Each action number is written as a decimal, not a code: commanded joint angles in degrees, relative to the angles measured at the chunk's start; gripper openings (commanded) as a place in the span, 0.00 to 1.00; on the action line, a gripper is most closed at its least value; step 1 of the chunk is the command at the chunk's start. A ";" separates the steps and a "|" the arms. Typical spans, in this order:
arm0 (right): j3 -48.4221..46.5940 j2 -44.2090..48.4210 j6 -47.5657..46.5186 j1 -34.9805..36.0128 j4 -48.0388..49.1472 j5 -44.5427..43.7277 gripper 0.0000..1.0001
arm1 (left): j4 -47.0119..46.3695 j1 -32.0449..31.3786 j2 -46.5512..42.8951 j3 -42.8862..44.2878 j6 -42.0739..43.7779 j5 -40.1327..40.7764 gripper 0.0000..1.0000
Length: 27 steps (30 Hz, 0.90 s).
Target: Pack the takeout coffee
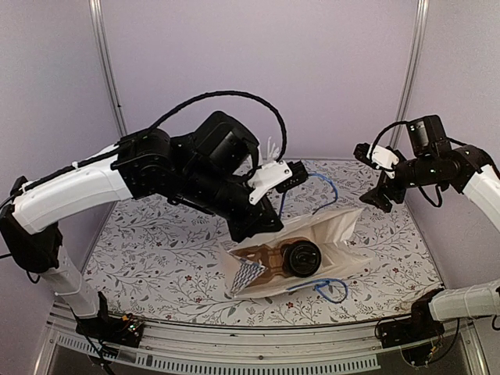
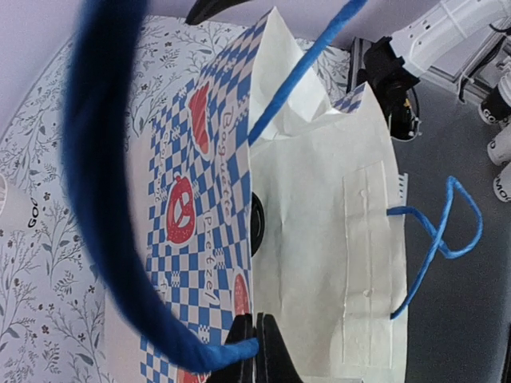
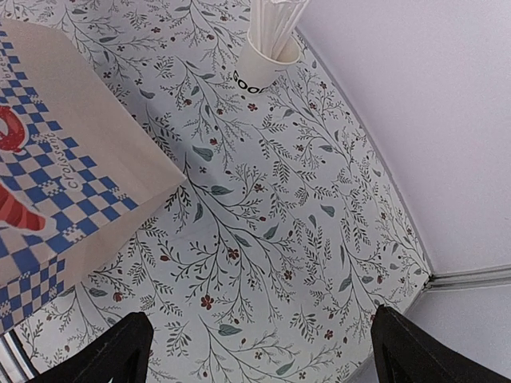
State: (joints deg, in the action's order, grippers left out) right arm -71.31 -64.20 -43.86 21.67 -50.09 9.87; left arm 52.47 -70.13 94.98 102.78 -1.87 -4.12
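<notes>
The takeout coffee [image 1: 301,258] shows its round black lid inside the open white paper bag [image 1: 344,226]. It sits in a brown pulp carrier [image 1: 269,264]. In the left wrist view only a sliver of the lid [image 2: 257,223] shows past the bag's checkered wall [image 2: 200,199]. My left gripper [image 1: 251,234] is shut on the bag's rim where a blue handle [image 2: 104,199] joins it; it also shows in the left wrist view [image 2: 259,351]. My right gripper [image 1: 376,199] hovers open and empty above the table by the bag's right end; it also shows in the right wrist view [image 3: 263,359].
A white cup with white straws [image 3: 267,56] stands at the back of the floral table [image 3: 263,239], partly hidden behind my left arm in the top view [image 1: 271,150]. A second blue handle [image 1: 332,289] lies at the bag's near side. The table's front edge runs just beyond it.
</notes>
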 commanded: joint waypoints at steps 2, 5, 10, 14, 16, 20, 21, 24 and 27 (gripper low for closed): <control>0.93 -0.18 0.67 -0.32 0.21 1.44 0.99 | -5.23 -5.59 -3.23 -3.29 -3.69 -1.25 0.03; 1.08 -0.59 0.79 -0.28 -0.09 1.72 0.99 | -7.42 -8.23 -4.55 -5.13 -4.15 -0.19 0.03; 0.92 -1.08 0.71 -0.34 -0.36 1.81 0.99 | -9.14 -9.34 -5.51 -7.13 -4.10 1.06 0.03; 0.42 -1.48 0.79 -0.37 -0.61 2.06 0.99 | -9.14 -9.40 -5.52 -7.44 -2.94 3.18 0.03; 0.22 -1.52 0.83 -0.39 -0.87 2.24 0.99 | -9.09 -9.19 -5.40 -7.11 -1.98 5.34 0.03; 0.04 -1.60 0.79 -0.40 -1.14 2.73 0.99 | -9.12 -7.12 -4.63 -5.60 1.16 9.64 0.05; -0.01 -1.74 0.86 -0.35 -1.21 2.97 0.99 | -9.26 -5.96 -4.39 -5.25 1.67 9.84 0.06; -0.29 -2.01 1.20 -0.35 -1.36 3.84 0.99 | -10.03 -1.45 -3.50 -4.30 3.66 8.80 0.11; -0.80 -2.22 1.40 -0.39 -1.37 4.35 0.99 | -11.49 2.40 -2.71 -4.49 5.34 6.95 0.19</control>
State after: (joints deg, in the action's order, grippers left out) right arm -71.00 -65.87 -43.44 21.67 -50.35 12.45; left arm 43.94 -72.62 91.20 96.86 -0.08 3.07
